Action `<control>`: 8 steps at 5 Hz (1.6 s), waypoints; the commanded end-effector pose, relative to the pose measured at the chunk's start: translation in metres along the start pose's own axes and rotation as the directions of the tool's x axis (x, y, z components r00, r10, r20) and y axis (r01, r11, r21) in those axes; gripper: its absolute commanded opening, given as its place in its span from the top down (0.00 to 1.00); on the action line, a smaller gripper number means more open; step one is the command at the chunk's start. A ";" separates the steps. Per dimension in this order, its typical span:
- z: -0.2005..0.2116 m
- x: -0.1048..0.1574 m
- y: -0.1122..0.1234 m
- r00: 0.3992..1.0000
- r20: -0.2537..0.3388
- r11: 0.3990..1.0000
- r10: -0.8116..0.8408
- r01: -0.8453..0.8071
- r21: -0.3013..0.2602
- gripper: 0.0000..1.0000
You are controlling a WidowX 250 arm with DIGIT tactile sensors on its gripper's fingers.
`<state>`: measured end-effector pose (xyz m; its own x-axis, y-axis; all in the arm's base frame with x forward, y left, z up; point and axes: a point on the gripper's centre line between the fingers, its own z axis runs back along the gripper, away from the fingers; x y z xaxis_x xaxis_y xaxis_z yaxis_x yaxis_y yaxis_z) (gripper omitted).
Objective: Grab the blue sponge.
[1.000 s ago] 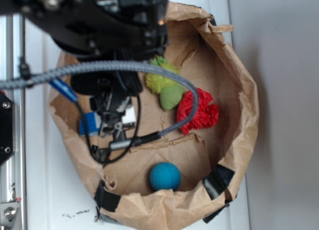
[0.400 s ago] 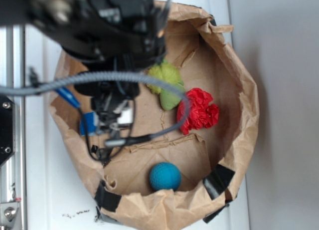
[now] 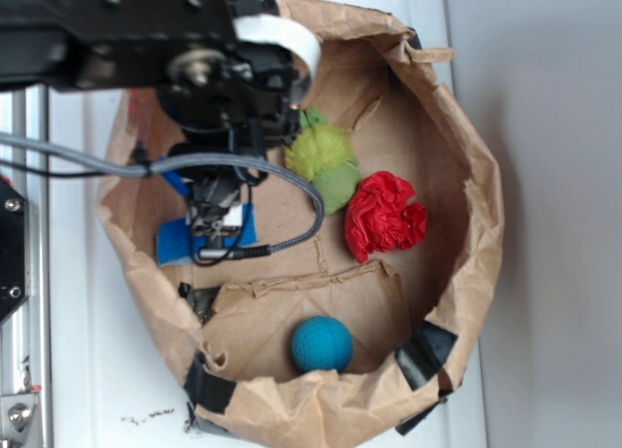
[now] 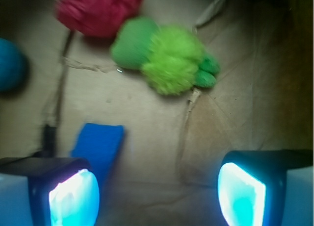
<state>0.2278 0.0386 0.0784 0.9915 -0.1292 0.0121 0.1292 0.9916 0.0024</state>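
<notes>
The blue sponge (image 3: 179,240) lies flat on the floor of the brown paper bag (image 3: 466,147), at its left side, partly hidden under my arm. My gripper (image 3: 220,224) hangs over the sponge's middle. In the wrist view the blue sponge (image 4: 100,145) lies in front of my left finger. My gripper (image 4: 158,194) is open, its glowing pads wide apart with only bare paper between them.
A green plush (image 3: 326,164) and a red crumpled thing (image 3: 384,217) lie in the bag to the right of my gripper. A teal-blue ball (image 3: 322,344) sits near the front fold. The bag walls stand all round. In the wrist view the plush (image 4: 167,57) lies ahead.
My arm has shifted toward the back of the bag and turned. More of the blue sponge shows now. The cable has moved off the red thing.
</notes>
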 end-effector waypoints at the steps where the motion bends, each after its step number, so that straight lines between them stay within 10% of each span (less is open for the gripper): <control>1: -0.032 0.005 0.013 0.998 -0.064 0.998 -0.028 0.031 0.046 0.00; 3: 0.007 -0.002 0.012 0.987 -0.124 0.992 0.098 -0.107 -0.073 0.00; 4: 0.037 -0.020 0.010 0.993 -0.057 0.990 0.100 -0.105 -0.090 0.00; 8: 0.017 -0.024 -0.023 0.975 0.026 0.974 0.222 -0.220 -0.052 0.00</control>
<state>0.1979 0.0176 0.0868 0.9950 0.0996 -0.0005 -0.0995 0.9936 -0.0540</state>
